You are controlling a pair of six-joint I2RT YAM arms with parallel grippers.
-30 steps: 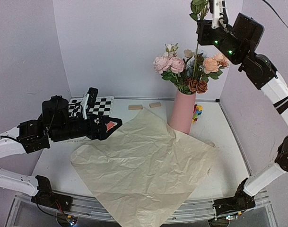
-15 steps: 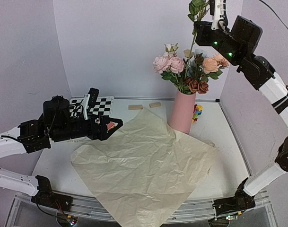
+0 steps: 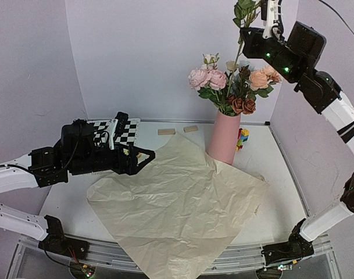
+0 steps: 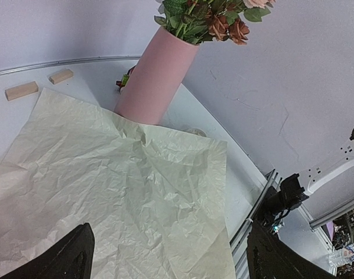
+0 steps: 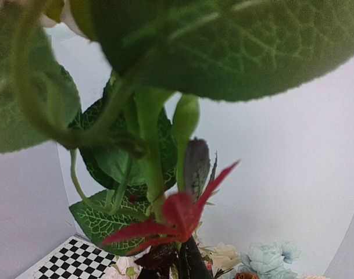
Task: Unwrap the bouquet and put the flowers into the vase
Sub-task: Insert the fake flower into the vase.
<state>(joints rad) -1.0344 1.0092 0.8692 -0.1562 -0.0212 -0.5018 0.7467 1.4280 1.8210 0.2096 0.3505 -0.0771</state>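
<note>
Crinkled tan paper (image 3: 177, 200) lies unwrapped and flat across the middle of the table (image 3: 281, 174). Its near corner hangs over the front edge, and its far right edge reaches the foot of the vase (image 3: 225, 136). The matte pink vase stands upright at the back right of the table, just off the sheet. It holds the flowers (image 3: 223, 81): pink, peach, white and rust-brown blooms with green leaves crowded at its mouth.

High above the vase, the right end effector (image 3: 248, 36) is pressed together, pinching a leafy stem (image 3: 244, 8). The stem runs down from the grip into the bunch, its lower end lost among the blooms. The right wrist view is filled with blurred, veined green leaves and one small red one, with pale blooms far below.

The left end effector (image 3: 140, 161) hovers low over the far left edge of the paper. Its dark fingers (image 4: 78, 256) are spread wide and carry nothing.

Behind the left arm a black-and-white checkerboard (image 3: 125, 129) lies on the table. Two small wooden blocks (image 3: 166, 132) rest near the back wall. Some colourful toy blocks (image 3: 242, 139) sit just behind the vase.
</note>
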